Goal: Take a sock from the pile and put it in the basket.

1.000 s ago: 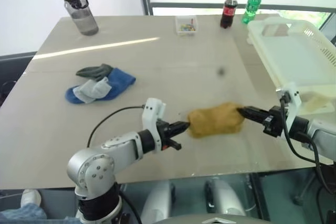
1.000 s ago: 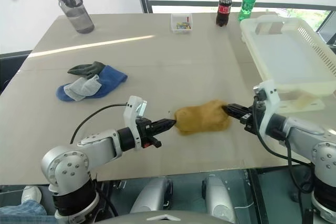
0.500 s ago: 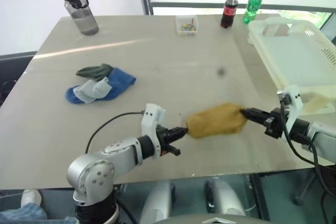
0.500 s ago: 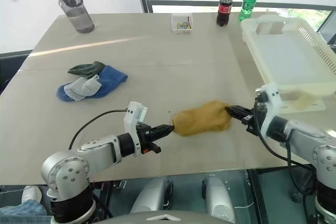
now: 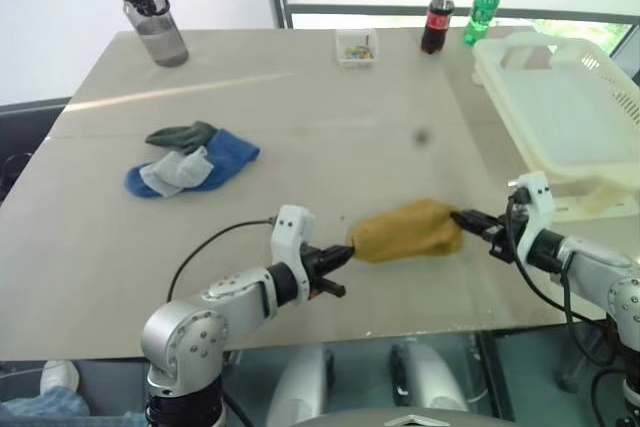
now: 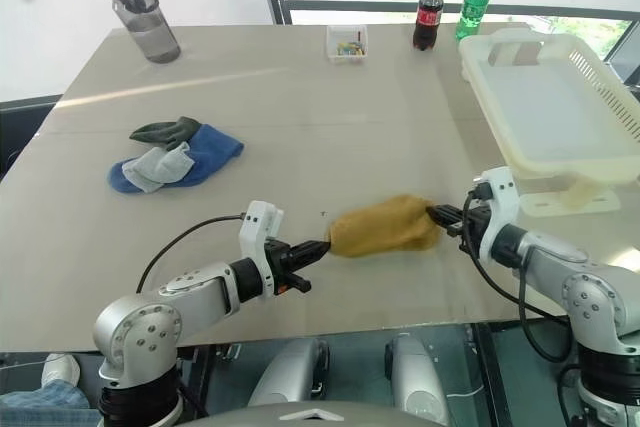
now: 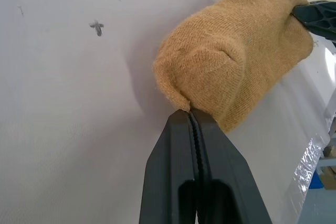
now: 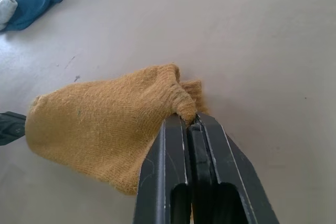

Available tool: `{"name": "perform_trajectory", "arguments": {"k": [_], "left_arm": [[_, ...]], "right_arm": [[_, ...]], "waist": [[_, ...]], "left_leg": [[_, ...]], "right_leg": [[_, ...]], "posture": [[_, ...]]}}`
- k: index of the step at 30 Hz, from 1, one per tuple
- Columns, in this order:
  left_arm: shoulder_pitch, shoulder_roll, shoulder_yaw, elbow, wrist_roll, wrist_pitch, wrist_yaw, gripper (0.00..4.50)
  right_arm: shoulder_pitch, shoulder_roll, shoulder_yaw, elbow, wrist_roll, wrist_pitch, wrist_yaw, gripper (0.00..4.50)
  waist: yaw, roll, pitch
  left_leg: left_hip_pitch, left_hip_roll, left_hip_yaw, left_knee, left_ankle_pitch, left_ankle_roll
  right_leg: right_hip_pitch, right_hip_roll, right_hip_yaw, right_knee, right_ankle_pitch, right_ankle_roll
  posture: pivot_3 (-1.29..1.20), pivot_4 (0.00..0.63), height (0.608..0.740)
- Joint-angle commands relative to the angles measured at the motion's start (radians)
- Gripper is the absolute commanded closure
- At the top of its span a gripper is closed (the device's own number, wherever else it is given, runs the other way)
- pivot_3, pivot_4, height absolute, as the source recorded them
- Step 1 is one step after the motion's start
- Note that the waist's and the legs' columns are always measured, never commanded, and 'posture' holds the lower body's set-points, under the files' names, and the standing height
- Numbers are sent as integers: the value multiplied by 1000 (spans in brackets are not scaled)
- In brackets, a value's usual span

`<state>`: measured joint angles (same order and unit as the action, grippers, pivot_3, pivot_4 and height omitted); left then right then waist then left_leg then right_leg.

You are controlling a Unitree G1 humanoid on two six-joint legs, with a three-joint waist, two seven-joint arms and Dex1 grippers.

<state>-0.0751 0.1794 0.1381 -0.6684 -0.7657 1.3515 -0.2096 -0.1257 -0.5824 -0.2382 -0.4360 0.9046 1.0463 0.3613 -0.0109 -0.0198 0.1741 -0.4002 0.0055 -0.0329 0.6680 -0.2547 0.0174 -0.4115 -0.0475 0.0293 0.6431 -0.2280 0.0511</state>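
Left eye view has both grippers pinching the same mustard sock (image 5: 407, 230), one at each end. The left gripper (image 5: 342, 256) is clamped tight on the toe end, the right gripper (image 5: 466, 218) clamped on the cuff, so the sock hangs stretched between them, low over the table (image 5: 300, 117). The pile (image 5: 190, 158) sits well off beyond the left gripper, and the basket (image 5: 560, 107) is just past the right one.
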Motion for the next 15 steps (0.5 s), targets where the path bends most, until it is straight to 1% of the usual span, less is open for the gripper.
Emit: {"name": "perform_trajectory", "arguments": {"k": [1, 9, 15], "left_arm": [[-6, 3, -26, 3, 7, -28, 6, 4500], [-16, 11, -62, 39, 24, -39, 8, 4500], [-28, 22, -70, 53, 27, -55, 2, 4500]], "right_arm": [[-7, 0, -1, -15, -7, -18, 8, 4428], [12, -12, 2, -16, -17, 5, 12, 4428], [29, -20, -20, -32, -2, 24, 14, 4428]], "waist": [[0, 0, 0], [0, 0, 0], [0, 0, 0]], "left_leg": [[0, 0, 0, 0, 0, 0], [0, 0, 0, 0, 0, 0], [0, 0, 0, 0, 0, 0]], "right_leg": [[0, 0, 0, 0, 0, 0], [0, 0, 0, 0, 0, 0], [0, 0, 0, 0, 0, 0]], "posture": [[0, 150, 740], [0, 150, 740], [0, 150, 740]]}}
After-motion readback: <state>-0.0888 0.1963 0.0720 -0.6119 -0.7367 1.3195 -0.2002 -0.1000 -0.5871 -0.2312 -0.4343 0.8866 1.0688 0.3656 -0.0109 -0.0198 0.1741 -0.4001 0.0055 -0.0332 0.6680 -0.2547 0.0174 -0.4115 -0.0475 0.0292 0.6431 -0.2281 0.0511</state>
